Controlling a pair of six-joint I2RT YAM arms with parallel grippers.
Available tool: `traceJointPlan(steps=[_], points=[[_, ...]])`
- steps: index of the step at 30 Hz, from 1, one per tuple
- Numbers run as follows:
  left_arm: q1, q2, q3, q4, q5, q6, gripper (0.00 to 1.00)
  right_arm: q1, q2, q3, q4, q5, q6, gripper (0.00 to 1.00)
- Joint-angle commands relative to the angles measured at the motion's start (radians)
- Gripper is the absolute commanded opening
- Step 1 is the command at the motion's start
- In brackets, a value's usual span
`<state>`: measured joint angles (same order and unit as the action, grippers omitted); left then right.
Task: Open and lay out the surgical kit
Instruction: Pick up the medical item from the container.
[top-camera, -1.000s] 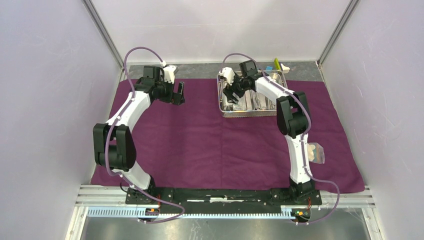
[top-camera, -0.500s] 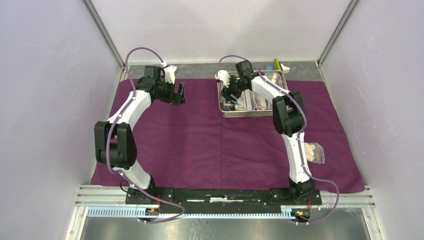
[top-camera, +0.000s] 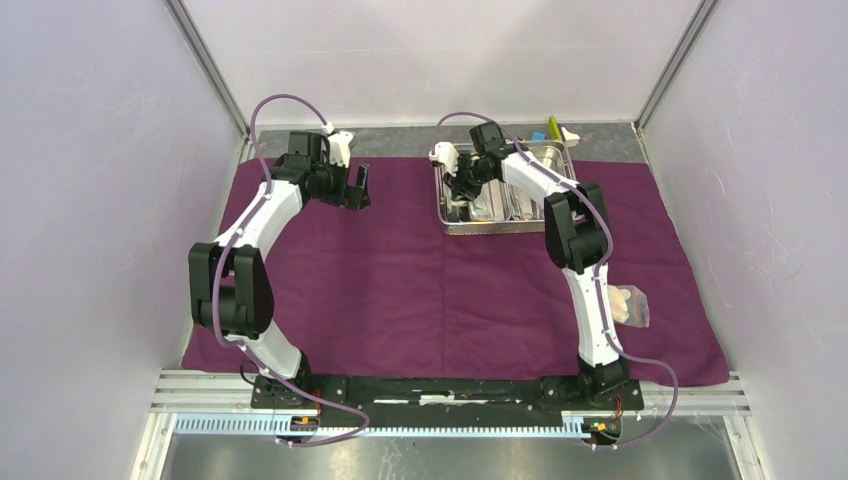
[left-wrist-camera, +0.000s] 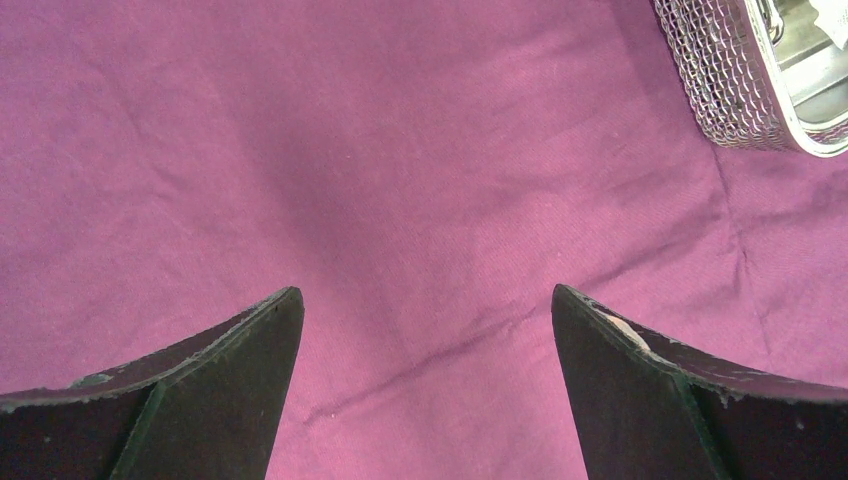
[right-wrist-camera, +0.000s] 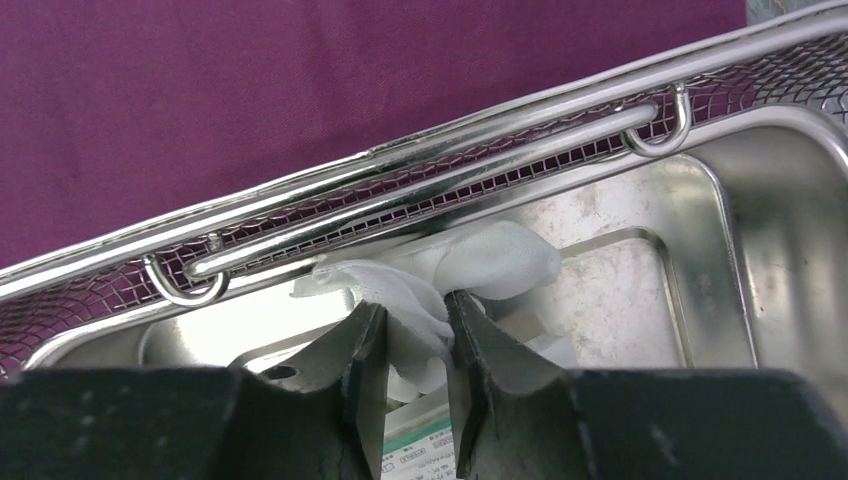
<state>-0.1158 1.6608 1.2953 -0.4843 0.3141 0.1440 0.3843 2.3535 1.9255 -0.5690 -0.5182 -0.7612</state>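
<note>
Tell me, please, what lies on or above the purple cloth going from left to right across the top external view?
In order: left gripper → steel tray → small clear packet.

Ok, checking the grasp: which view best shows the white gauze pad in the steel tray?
Right wrist: the crumpled white gauze pad sits centre frame, pinched by the right gripper inside the shiny steel mesh-walled tray. In the top external view it is too small to make out. The left wrist view catches only a tray corner.
</note>
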Motion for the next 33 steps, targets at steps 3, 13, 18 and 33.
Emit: traceJointPlan(steps=[3, 13, 18, 33], points=[[-0.005, -0.002, 0.041, -0.009, -0.013, 0.020, 1.00, -0.004, -0.108, -0.022, 0.050, -0.026, 0.047, 0.21], [-0.005, 0.012, 0.054, -0.017, -0.024, 0.030, 1.00, -0.006, -0.223, -0.046, 0.101, -0.033, 0.086, 0.00], [-0.005, 0.019, 0.068, -0.017, -0.023, 0.029, 1.00, -0.005, -0.244, -0.048, 0.091, -0.027, 0.086, 0.00], [-0.007, 0.011, 0.088, -0.019, 0.002, 0.027, 1.00, -0.156, -0.703, -0.553, -0.154, -0.041, -0.106, 0.00]])
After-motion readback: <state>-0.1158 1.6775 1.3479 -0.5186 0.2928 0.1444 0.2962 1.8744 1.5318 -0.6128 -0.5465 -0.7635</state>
